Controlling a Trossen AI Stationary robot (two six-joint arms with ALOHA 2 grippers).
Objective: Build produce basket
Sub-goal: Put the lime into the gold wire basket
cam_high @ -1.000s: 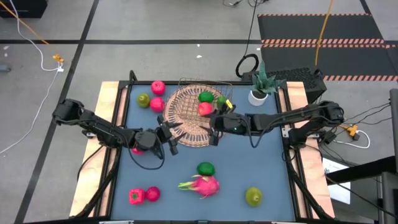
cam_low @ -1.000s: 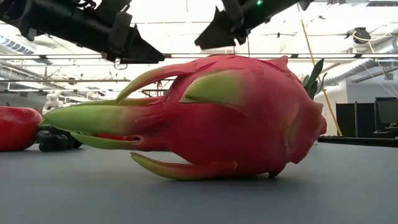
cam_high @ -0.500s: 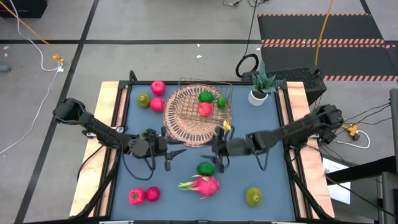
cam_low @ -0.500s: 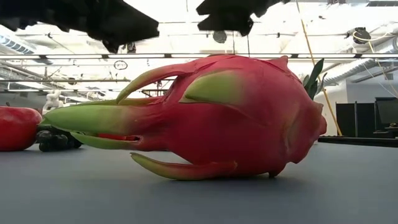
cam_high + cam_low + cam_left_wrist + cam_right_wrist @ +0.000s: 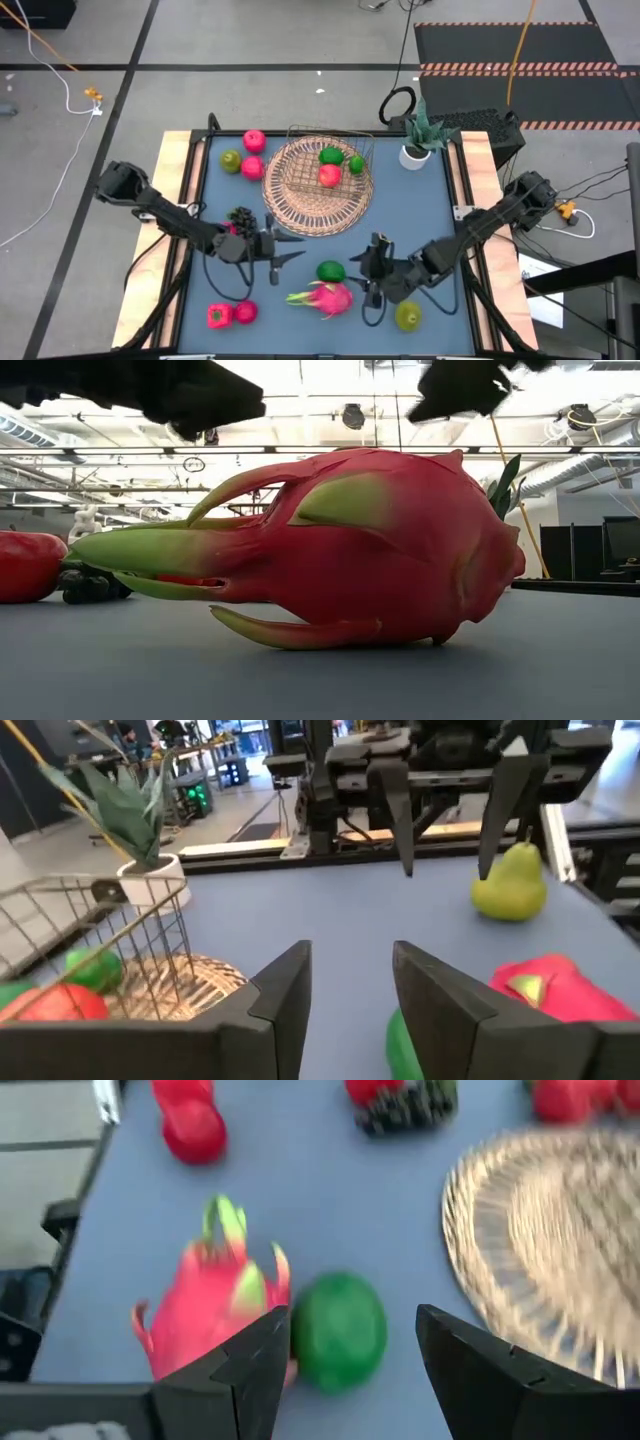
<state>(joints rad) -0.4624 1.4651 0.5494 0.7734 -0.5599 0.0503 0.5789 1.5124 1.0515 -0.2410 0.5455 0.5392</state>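
The round woven basket [image 5: 318, 190] sits at the table's far middle with two green pieces and a red one [image 5: 329, 175] inside its wire frame. The pink dragon fruit [image 5: 325, 297] and a green round fruit [image 5: 331, 270] lie near the front edge, and a yellow-green pear [image 5: 407, 316] lies to their right. My left gripper [image 5: 276, 250] hovers open, left of the green fruit. My right gripper [image 5: 372, 270] hovers open just right of it; in its wrist view the green fruit [image 5: 340, 1330] and dragon fruit [image 5: 205, 1315] lie ahead of the fingers. Dark grapes [image 5: 240, 217] lie behind the left gripper.
Two pink-red fruits [image 5: 254, 141] and a green one [image 5: 231, 161] lie left of the basket. Two red pieces [image 5: 231, 314] lie at the near left corner. A plant in a white pot [image 5: 415, 152] stands at the far right. Bare table shows between basket and pear.
My right gripper has drawn back from over the basket toward the table's near edge and to the right, ending beside the green fruit. My left gripper has moved from the basket's left rim toward the near edge and turned to point right. No fruit has moved.
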